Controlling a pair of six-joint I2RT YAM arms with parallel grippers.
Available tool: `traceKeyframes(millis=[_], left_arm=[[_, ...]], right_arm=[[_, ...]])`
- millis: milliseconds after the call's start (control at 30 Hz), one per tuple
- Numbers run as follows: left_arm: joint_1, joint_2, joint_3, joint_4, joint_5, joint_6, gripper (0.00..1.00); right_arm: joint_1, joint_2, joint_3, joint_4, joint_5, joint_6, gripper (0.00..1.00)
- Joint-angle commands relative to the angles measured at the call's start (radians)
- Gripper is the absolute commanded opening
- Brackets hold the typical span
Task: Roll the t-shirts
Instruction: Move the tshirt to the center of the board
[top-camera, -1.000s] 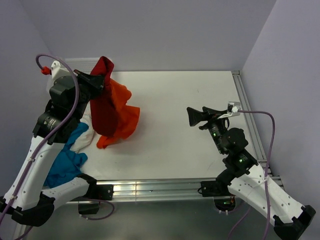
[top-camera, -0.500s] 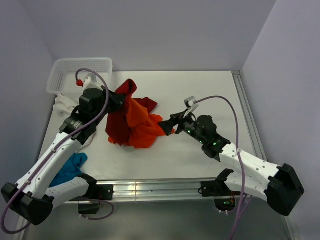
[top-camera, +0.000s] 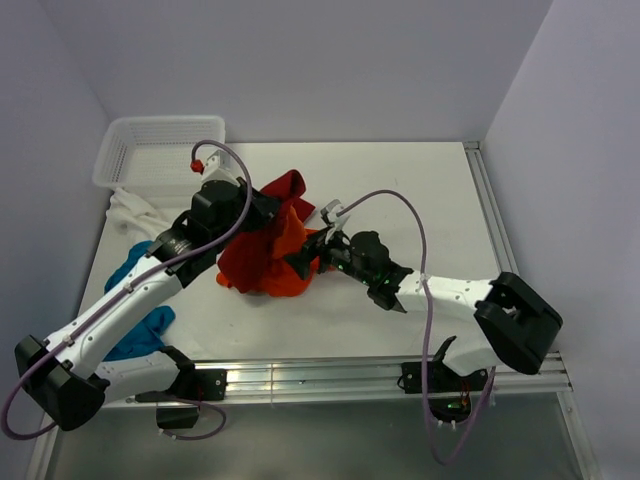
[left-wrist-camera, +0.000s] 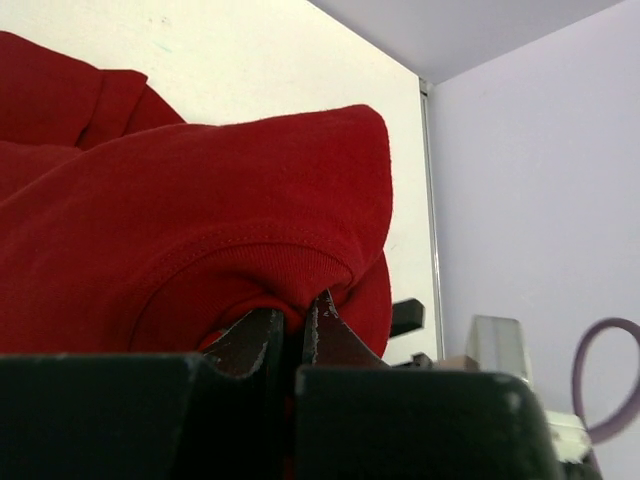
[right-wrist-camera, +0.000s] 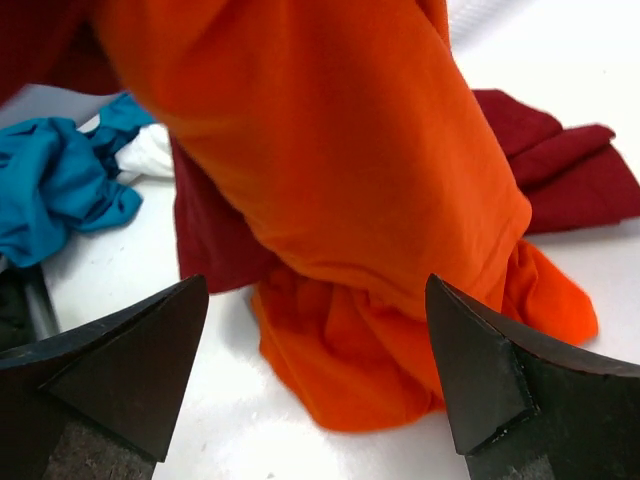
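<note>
A dark red t-shirt and a bright orange t-shirt hang and pile together at the table's middle left. My left gripper is shut on a fold of the dark red shirt. My right gripper is open, its jaws wide on either side of the orange shirt, just short of it. A turquoise blue shirt lies crumpled at the near left, also in the right wrist view. A white shirt lies behind it.
A white perforated basket stands at the back left corner. The table's right edge rail runs along the right. White tabletop lies bare to the right of the shirts.
My left gripper has carried the dark red shirt down and to the right, dragging the orange one along. My right arm has reached left up to the orange shirt.
</note>
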Motion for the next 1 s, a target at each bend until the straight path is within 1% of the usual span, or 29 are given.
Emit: traceKeyframes(millis=[0, 67, 100, 133, 167, 200, 233, 267, 300, 367, 500, 667, 733, 800, 833, 900, 933, 967], left_arm=[[-0.008, -0.061, 0.027, 0.062, -0.025, 0.008, 0.00], [-0.008, -0.077, 0.026, 0.059, -0.014, 0.013, 0.00], [-0.008, -0.080, 0.026, 0.059, -0.002, 0.013, 0.00], [-0.009, -0.084, 0.027, 0.056, 0.001, 0.018, 0.00], [-0.008, -0.090, 0.032, 0.048, 0.001, 0.018, 0.00], [-0.008, -0.093, 0.035, 0.033, -0.006, 0.022, 0.00], [-0.008, -0.098, 0.038, 0.022, -0.014, 0.022, 0.00], [-0.008, -0.109, 0.041, 0.013, -0.026, 0.025, 0.00], [-0.008, -0.112, 0.042, -0.013, -0.041, 0.024, 0.00], [-0.008, -0.135, 0.042, -0.030, -0.081, 0.022, 0.00], [-0.008, -0.173, 0.024, -0.058, -0.103, 0.019, 0.00], [-0.008, -0.219, 0.010, -0.102, -0.164, 0.019, 0.00], [-0.008, -0.228, 0.022, -0.136, -0.193, 0.021, 0.02], [-0.008, -0.239, 0.029, -0.196, -0.273, 0.007, 0.07], [-0.008, -0.244, 0.032, -0.216, -0.307, -0.004, 0.13], [-0.008, -0.256, 0.024, -0.252, -0.365, -0.019, 0.18], [-0.008, -0.259, 0.015, -0.262, -0.377, -0.024, 0.28], [-0.008, -0.268, 0.009, -0.266, -0.388, -0.033, 0.33]], right_arm=[[0.010, 0.058, 0.059, 0.181, 0.018, -0.066, 0.96], [0.013, 0.097, 0.057, 0.262, 0.018, -0.072, 0.96], [0.018, 0.110, 0.062, 0.273, 0.031, -0.074, 0.92], [0.020, 0.132, 0.069, 0.281, 0.043, -0.077, 0.82], [0.021, 0.141, 0.083, 0.285, 0.061, -0.084, 0.67], [0.026, 0.146, 0.086, 0.289, 0.077, -0.084, 0.35], [0.027, 0.146, 0.083, 0.295, 0.084, -0.084, 0.20], [0.030, 0.143, 0.065, 0.316, 0.090, -0.074, 0.08], [0.029, 0.135, 0.054, 0.325, 0.109, -0.068, 0.00], [0.029, 0.103, 0.025, 0.322, 0.152, -0.054, 0.00], [0.029, 0.046, 0.002, 0.272, 0.250, -0.049, 0.00], [0.027, -0.024, -0.058, 0.272, 0.334, -0.026, 0.00], [0.026, -0.047, -0.067, 0.255, 0.369, -0.006, 0.00], [0.013, -0.067, -0.067, 0.221, 0.377, 0.004, 0.00], [0.007, -0.072, -0.060, 0.204, 0.379, 0.014, 0.00], [-0.005, -0.084, -0.050, 0.152, 0.402, 0.026, 0.00], [-0.008, -0.098, -0.049, 0.138, 0.411, 0.035, 0.00], [-0.011, -0.106, -0.050, 0.120, 0.429, 0.041, 0.00]])
